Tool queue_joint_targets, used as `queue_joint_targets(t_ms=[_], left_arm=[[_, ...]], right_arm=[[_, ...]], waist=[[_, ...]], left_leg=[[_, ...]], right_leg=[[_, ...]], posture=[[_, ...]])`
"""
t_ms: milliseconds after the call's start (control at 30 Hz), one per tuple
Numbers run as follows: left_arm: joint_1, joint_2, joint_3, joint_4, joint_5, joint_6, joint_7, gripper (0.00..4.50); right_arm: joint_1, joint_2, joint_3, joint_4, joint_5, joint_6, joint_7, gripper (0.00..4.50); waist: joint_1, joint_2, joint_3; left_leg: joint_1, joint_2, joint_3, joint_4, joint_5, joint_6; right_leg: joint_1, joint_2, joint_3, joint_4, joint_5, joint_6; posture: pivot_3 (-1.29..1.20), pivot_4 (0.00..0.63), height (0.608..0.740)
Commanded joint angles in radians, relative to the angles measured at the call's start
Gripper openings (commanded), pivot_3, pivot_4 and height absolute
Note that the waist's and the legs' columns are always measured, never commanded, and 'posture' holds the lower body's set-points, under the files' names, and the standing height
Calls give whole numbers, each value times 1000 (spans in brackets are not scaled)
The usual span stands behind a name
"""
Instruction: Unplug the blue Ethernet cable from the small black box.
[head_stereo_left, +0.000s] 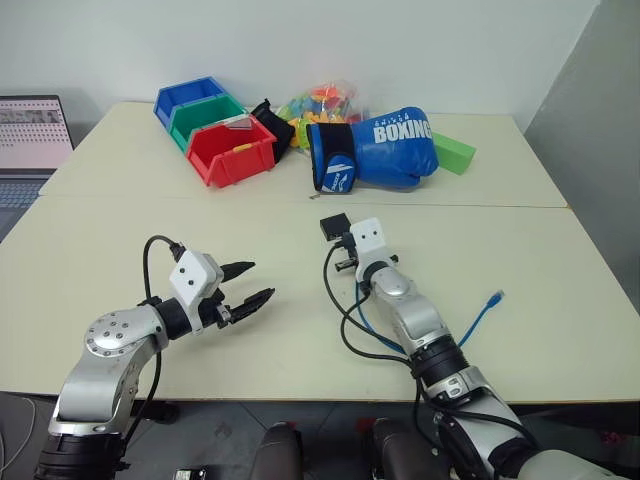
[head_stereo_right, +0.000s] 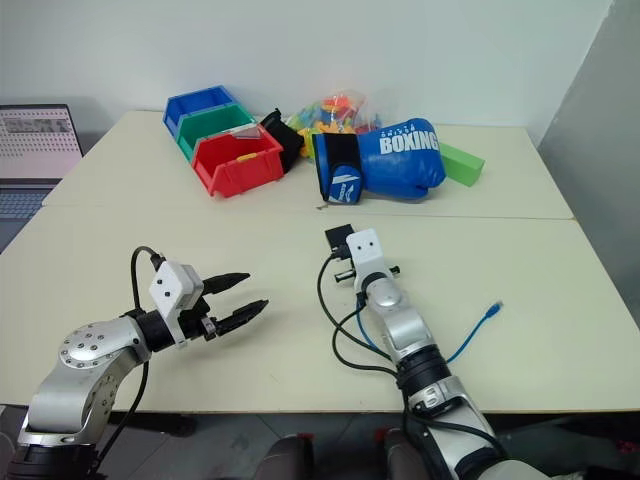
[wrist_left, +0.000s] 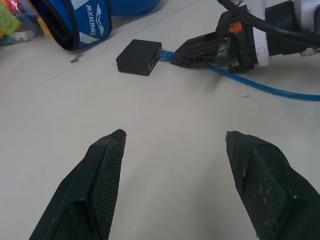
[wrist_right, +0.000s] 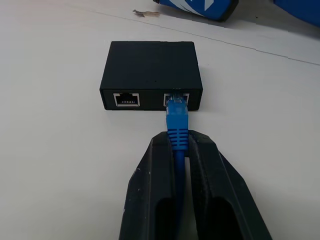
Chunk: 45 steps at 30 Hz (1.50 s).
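The small black box (wrist_right: 150, 70) lies flat on the cream table (head_stereo_left: 120, 230), just in front of my right arm. The blue Ethernet cable (wrist_right: 177, 112) is plugged into the right-hand one of its two ports. My right gripper (wrist_right: 178, 141) is shut on the cable just behind the plug, close to the box. The rest of the cable (head_stereo_left: 475, 322) trails back beside my right arm to a free plug (head_stereo_left: 495, 298). Well to the left of the box, my left gripper (head_stereo_left: 258, 280) hovers low over the table, open and holding nothing, its fingers (wrist_left: 107, 150) wide apart.
A blue boxing glove (head_stereo_left: 385, 145) lies just beyond the box. Red (head_stereo_left: 232, 150), green and blue bins, a bag of colourful toys (head_stereo_left: 325, 100) and a green block (head_stereo_left: 455, 153) stand at the back. A laptop (head_stereo_left: 35, 130) sits at the far left.
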Motion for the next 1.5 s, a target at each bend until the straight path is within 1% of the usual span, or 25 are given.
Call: queue_joint_targets(t_ms=[33,67,167,233,333,433,500,667,733,933,1033,1067,1100,1167,1267,1300,1333,1367,1433,1467,1500], left_arm=[[-80,-14,55,47,-139,146,6,3400],[-94,-9,66,63,-169,186,-2,3400],[-117,32,72,88,-263,317,-69,3400],[-130,61,71,95,-320,390,-123,3400],[-150,95,66,86,-418,508,-189,3400],[-172,102,71,65,-508,604,-215,3400],[-182,103,68,52,-534,630,-219,3400],[-163,108,43,-1,-555,657,-232,3400],[-159,103,40,-11,-559,662,-226,3400],[-166,92,46,22,-552,656,-220,3400],[-158,97,36,30,-527,629,-233,3400],[-156,97,34,34,-522,623,-236,3040],[-154,97,33,38,-519,619,-238,2967],[-153,96,32,43,-513,613,-243,2506],[-154,84,29,48,-509,604,-241,1955],[-154,79,27,48,-509,600,-241,1683],[-156,74,24,48,-510,598,-241,1556],[-157,68,22,48,-511,598,-238,1290],[-158,61,18,45,-514,597,-240,900],[-158,58,17,44,-517,598,-241,784],[-157,57,16,43,-517,597,-243,784]], right_arm=[[73,-259,135,-234,-55,-172,362,126],[84,-311,158,-269,-67,-225,415,125],[101,-421,195,-351,-54,-370,557,118],[101,-474,215,-386,-52,-465,637,116],[83,-529,242,-409,-69,-619,729,113],[59,-537,249,-414,-70,-705,773,113],[42,-533,247,-409,-71,-750,789,112],[16,-519,226,-400,-51,-765,811,110],[12,-515,219,-399,-45,-765,817,110],[5,-504,198,-403,-29,-764,828,110],[3,-499,189,-403,-25,-760,828,110],[1,-498,187,-403,-25,-761,828,110],[-1,-496,186,-404,-24,-761,828,110],[-4,-494,186,-408,-24,-760,829,110],[-5,-491,186,-420,-24,-757,832,110],[-5,-490,188,-425,-25,-755,832,110],[-6,-488,189,-430,-25,-753,833,110],[-6,-487,190,-433,-24,-752,834,110],[-7,-483,192,-441,-25,-749,835,109],[-7,-481,193,-444,-25,-748,835,109],[-7,-480,193,-447,-25,-746,837,109]], waist=[[7,1,0],[9,2,1],[-5,2,1],[-28,2,1],[-39,2,1],[-38,2,2],[-38,2,2],[-32,2,2],[-28,2,2],[-18,2,2],[-18,2,2],[-18,2,2],[-18,2,2],[-18,2,2],[-18,2,2],[-17,2,2],[-17,2,2],[-17,2,2],[-16,2,2],[-16,2,2],[-17,2,2]], left_leg=[[0,0,0,0,0,0],[-1,0,0,0,0,0],[-1,0,0,0,0,0],[0,1,1,0,0,0],[1,3,-1,-1,0,0],[1,3,-1,0,0,0],[1,1,-1,0,0,0],[1,1,-1,1,0,0],[1,1,-1,1,0,0],[1,1,-1,1,0,0],[1,1,-1,1,0,0],[1,1,-1,1,0,0],[1,1,-1,1,0,0],[1,1,-1,1,0,0],[1,1,-1,1,0,0],[1,1,-1,1,0,0],[1,1,-1,1,0,0],[1,1,-1,1,0,0],[1,1,-1,1,0,0],[1,1,-1,1,0,0],[1,1,-1,1,0,0]], right_leg=[[0,0,0,-1,0,0],[0,0,-1,-1,-1,1],[-1,0,-2,-1,-2,4],[-1,2,-2,0,-2,4],[-1,5,-2,1,-2,3],[-1,4,-2,1,-3,3],[0,3,-2,1,-2,3],[0,1,-1,1,-2,3],[0,1,-1,1,-1,0],[0,1,-1,1,-1,1],[0,1,-1,1,-1,0],[0,1,-1,1,-1,0],[0,1,-1,1,-1,0],[0,1,-1,1,-1,0],[0,1,-1,1,0,0],[0,1,-1,1,0,0],[0,1,-1,1,0,0],[0,1,-1,1,-1,0],[0,1,-1,1,0,0],[0,1,-1,1,0,0],[0,1,-1,1,0,0]], posture=[[0,150,740],[0,150,740],[0,150,740],[0,150,740],[0,150,740],[0,150,740],[0,150,740],[0,150,740],[0,150,740],[0,150,740],[0,150,740],[0,150,740],[0,150,740],[0,150,740],[0,150,740],[0,150,740],[0,150,740],[0,150,740],[0,150,740],[0,150,740],[0,150,740]])
